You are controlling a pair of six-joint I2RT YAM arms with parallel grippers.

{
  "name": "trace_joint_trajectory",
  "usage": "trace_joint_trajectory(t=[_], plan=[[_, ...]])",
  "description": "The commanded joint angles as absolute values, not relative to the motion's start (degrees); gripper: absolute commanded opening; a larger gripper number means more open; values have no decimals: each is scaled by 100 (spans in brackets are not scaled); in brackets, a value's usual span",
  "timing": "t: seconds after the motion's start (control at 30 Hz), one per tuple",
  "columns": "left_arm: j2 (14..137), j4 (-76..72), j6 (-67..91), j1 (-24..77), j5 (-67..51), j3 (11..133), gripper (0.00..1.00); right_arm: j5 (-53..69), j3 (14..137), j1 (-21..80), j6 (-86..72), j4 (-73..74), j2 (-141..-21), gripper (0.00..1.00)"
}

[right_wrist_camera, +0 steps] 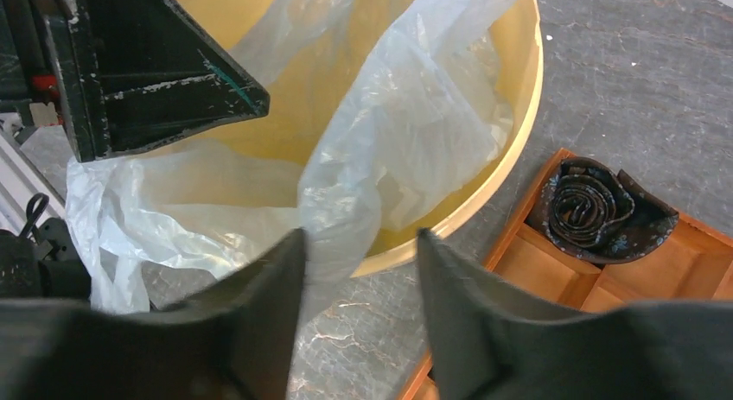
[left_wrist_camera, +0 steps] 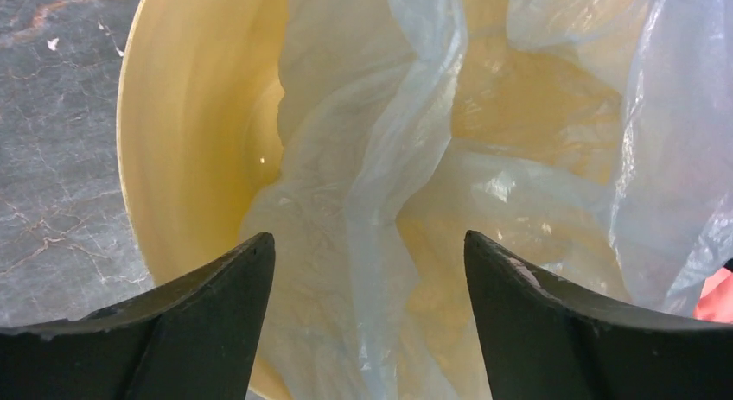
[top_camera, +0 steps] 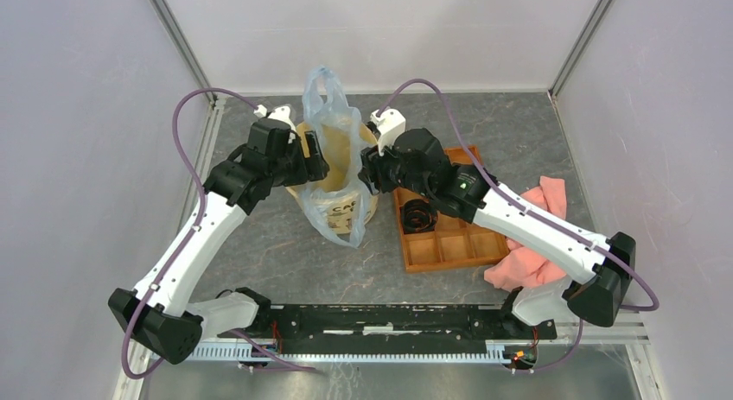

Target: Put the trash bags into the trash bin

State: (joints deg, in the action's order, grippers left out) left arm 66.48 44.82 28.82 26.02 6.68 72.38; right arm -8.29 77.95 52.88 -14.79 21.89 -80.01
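trash bag [top_camera: 332, 111] seen draped into trash bin [left_wrist_camera: 186, 132] | L gripper [left_wrist_camera: 367, 238] – jaws spread wide, nothing held | R gripper [right_wrist_camera: 360, 234] – jaws parted, bag fold betw., unclamped

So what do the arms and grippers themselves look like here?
Both are alike: the left arm and right arm have white link shells with black joint housings. A purple cable loops along each. A small green light glows on the right arm's black housing. The left gripper and right gripper have dark, wedge-shaped fingers.
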Motion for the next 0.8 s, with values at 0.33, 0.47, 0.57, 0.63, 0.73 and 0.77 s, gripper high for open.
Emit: trace_joint_trajectory(t=[0.33, 0.47, 0.57, 0.63, 0.73, 0.77], plan=[[6381, 4665, 2763, 2619, 862, 7458, 20, -1757, 7426, 5301, -1400, 1701, -7583, 1], [6008, 4760, 2831, 2619, 1439, 7383, 4, -2007, 7266, 5290, -1432, 1684, -7425, 2], [5620, 4938, 2976, 2619, 1783, 7237, 2, -2170, 7062, 5290, -1483, 1693, -7313, 10], [5284, 4944, 3119, 2626, 1830, 7016, 2, -2226, 6831, 5283, -1523, 1558, -7199, 10], [4737, 4849, 3362, 2621, 1940, 6664, 2, -2324, 6583, 5260, -1533, 1408, -7112, 10], [4572, 4807, 3471, 2618, 1968, 6544, 2, -2341, 6545, 5245, -1528, 1397, -7108, 10]])
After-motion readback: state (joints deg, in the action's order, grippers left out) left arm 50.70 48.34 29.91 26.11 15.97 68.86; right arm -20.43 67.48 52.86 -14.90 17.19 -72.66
